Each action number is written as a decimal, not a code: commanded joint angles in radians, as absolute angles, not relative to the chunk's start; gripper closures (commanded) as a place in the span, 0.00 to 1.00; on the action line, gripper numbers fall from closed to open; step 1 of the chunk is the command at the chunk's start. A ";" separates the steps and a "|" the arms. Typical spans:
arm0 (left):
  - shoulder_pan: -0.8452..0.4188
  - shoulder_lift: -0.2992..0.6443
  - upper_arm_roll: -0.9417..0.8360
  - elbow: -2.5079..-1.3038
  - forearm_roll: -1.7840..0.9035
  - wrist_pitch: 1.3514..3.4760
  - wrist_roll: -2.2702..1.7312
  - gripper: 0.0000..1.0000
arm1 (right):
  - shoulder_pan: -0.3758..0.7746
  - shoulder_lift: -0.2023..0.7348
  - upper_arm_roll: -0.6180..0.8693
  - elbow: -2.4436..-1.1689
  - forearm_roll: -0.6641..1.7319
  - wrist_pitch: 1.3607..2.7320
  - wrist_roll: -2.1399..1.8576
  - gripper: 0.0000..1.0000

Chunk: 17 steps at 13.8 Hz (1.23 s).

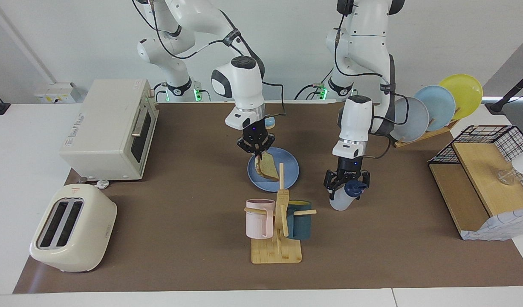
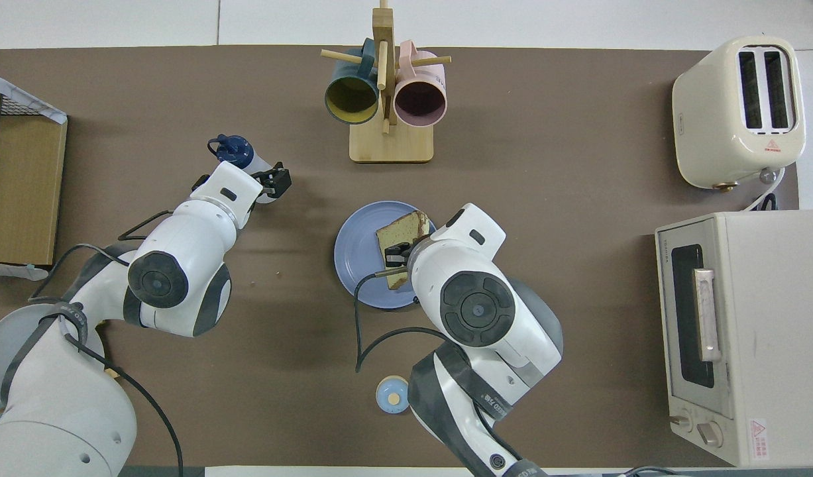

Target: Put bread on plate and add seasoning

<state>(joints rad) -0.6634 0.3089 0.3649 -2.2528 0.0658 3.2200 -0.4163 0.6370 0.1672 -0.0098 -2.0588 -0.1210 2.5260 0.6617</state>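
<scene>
Right gripper (image 1: 256, 152) over plate (image 1: 290, 158), fingertips at top edge of bread (image 1: 268, 168); bread leans tilted on plate. Left gripper (image 1: 346, 182) spread wide around seasoning bottle (image 1: 340, 199), which stands on mat.

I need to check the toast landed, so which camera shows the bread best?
The overhead view: the bread tilts over the plate, its face largely visible. In the facing view the bread is smaller, under the right gripper.

Both arms are bent downward with the right wrist held nearly vertical and the left one tilted. The right end effector (image 1: 256, 150) is pointed straight down, its fingertips drawn close together. The left end effector (image 1: 345, 184) is lowered toward the tabletop, its fingers (image 1: 329, 181) spread wide apart.
</scene>
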 commanded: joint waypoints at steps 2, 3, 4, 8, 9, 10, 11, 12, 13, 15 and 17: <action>-0.690 0.333 0.391 -2.243 0.057 3.276 -0.426 0.00 | 0.626 0.147 -0.002 -2.083 -0.115 2.546 0.733 0.55; -0.690 0.333 0.391 -2.250 0.058 3.292 -0.426 0.04 | 0.626 0.149 -0.002 -2.079 -0.115 2.543 0.742 0.46; -0.690 0.333 0.391 -2.259 0.060 3.304 -0.425 0.11 | 0.626 0.149 -0.002 -2.076 -0.117 2.542 0.742 0.38; -0.687 0.325 0.391 -2.273 0.069 3.306 -0.387 1.00 | 0.621 0.150 -0.003 -2.068 -0.115 2.536 0.738 0.17; -0.684 0.324 0.390 -2.273 0.069 3.304 -0.362 1.00 | 0.614 0.152 -0.003 -2.057 -0.115 2.528 0.736 0.17; -0.681 0.324 0.390 -2.273 0.069 3.306 -0.362 1.00 | 0.603 0.149 -0.003 -2.048 -0.115 2.517 0.736 0.17; -0.675 0.324 0.390 -2.270 0.069 3.306 -0.356 1.00 | 0.594 0.147 -0.003 -2.030 -0.117 2.496 0.732 0.17; -0.673 0.324 0.390 -2.267 0.069 3.304 -0.356 1.00 | 0.583 0.146 -0.005 -2.007 -0.117 2.471 0.729 0.17; -0.672 0.324 0.390 -2.264 0.069 3.304 -0.356 1.00 | 0.571 0.147 -0.005 -1.970 -0.115 2.438 0.727 0.17; -0.646 0.319 0.390 -2.220 0.071 3.268 -0.348 1.00 | 0.558 0.155 -0.003 -1.912 -0.117 2.379 0.721 0.17; -0.638 0.318 0.388 -2.156 0.071 3.162 -0.327 1.00 | 0.557 0.161 -0.006 -1.881 -0.115 2.347 0.721 0.17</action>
<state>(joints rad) -0.6511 0.3209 0.3874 -2.2211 0.0665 3.2480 -0.3550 0.5642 0.1520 -0.0111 -1.9141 -0.1210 2.3818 0.7238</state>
